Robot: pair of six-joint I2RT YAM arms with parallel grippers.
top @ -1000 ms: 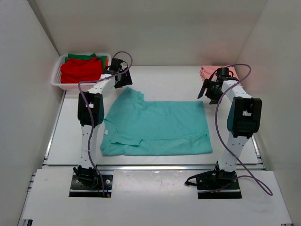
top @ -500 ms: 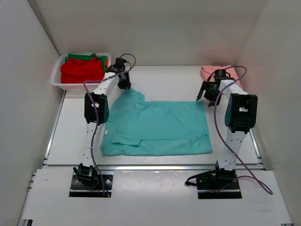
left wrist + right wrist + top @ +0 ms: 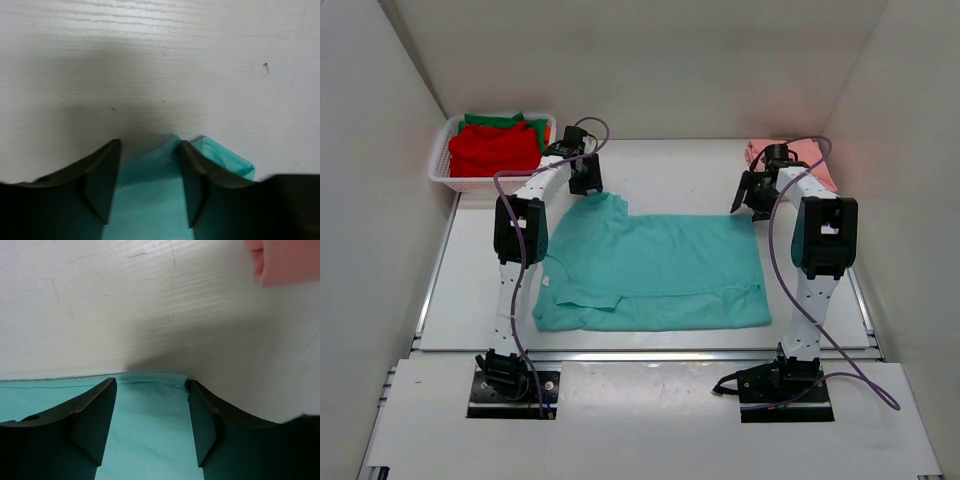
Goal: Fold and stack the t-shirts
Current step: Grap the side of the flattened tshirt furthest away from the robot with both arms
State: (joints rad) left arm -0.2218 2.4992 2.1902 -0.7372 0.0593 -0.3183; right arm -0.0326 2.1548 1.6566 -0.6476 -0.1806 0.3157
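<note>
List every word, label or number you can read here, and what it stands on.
None can be read.
The plain teal cloth t-shirt, the red cloth t-shirt in the white plastic mesh basket and the salmon pink t-shirt bear no print.
The teal shirt's small white tag is too small to read.
</note>
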